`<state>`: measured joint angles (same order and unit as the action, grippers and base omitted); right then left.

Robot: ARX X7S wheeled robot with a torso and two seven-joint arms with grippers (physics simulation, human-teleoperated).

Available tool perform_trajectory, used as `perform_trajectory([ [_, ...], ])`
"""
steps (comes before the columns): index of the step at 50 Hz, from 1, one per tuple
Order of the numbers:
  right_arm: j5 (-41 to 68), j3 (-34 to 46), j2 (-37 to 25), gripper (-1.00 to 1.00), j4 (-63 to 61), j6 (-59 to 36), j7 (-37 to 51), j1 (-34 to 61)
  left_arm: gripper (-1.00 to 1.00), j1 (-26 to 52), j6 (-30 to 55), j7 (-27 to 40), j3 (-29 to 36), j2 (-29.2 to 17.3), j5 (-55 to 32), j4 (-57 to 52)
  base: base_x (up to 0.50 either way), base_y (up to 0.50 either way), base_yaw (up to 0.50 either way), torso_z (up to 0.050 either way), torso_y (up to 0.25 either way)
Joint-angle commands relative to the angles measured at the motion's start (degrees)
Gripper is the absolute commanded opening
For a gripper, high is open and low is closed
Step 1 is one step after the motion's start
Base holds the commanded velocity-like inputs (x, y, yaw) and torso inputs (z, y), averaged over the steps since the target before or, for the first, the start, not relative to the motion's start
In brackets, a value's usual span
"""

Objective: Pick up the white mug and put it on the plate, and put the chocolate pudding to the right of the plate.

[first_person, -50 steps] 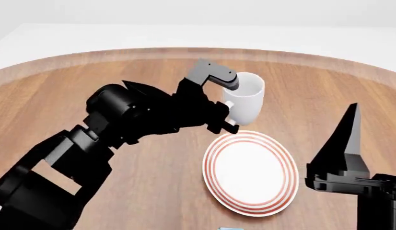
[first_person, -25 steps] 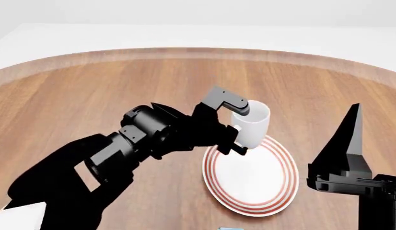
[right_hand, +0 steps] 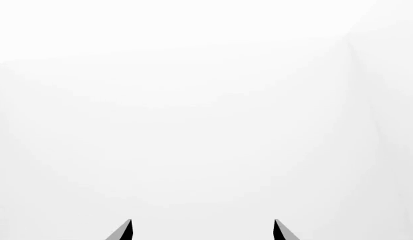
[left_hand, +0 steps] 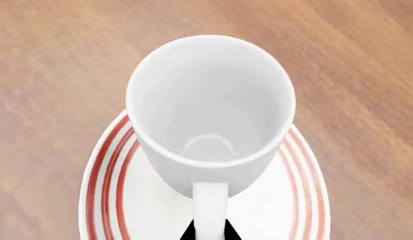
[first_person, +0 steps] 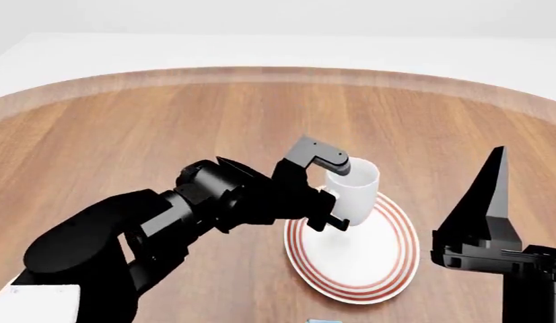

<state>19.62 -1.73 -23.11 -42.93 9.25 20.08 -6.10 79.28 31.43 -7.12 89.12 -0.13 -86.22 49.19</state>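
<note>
The white mug (first_person: 356,190) is over the far left part of the plate (first_person: 368,259), which has red rings at its rim. My left gripper (first_person: 334,197) is shut on the mug's handle (left_hand: 210,210). In the left wrist view the mug (left_hand: 210,105) is seen from above with the plate (left_hand: 110,185) under it; I cannot tell whether they touch. My right gripper (right_hand: 201,230) is open and empty, pointing up at the right of the head view (first_person: 493,182). A sliver of light blue (first_person: 323,321) at the bottom edge may be the chocolate pudding.
The round wooden table (first_person: 125,134) stretches around the plate, its far edge (first_person: 260,73) curving across the back. My left arm (first_person: 152,229) reaches in from the lower left.
My left gripper has carried the mug toward me and down, from beyond the plate to over the plate's far left part.
</note>
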Motion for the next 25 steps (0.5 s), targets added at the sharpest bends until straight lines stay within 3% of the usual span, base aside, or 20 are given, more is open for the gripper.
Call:
perform_trajectory([
  [1,0.2,0.1,-0.1,1.00,0.3,0.2,0.1,0.1,-1.00,-0.4,-0.2,0.5,0.8,0.1,-2.7,-0.3,0.00,0.00,0.00,0.000,0.000],
  [25,0.9,-0.3,-0.5,1.00,0.3,0.6,0.5,-0.2,-1.00,-2.3,0.6,2.7,0.7,0.1,0.2,-2.6,0.00,0.00,0.00,0.000,0.001],
])
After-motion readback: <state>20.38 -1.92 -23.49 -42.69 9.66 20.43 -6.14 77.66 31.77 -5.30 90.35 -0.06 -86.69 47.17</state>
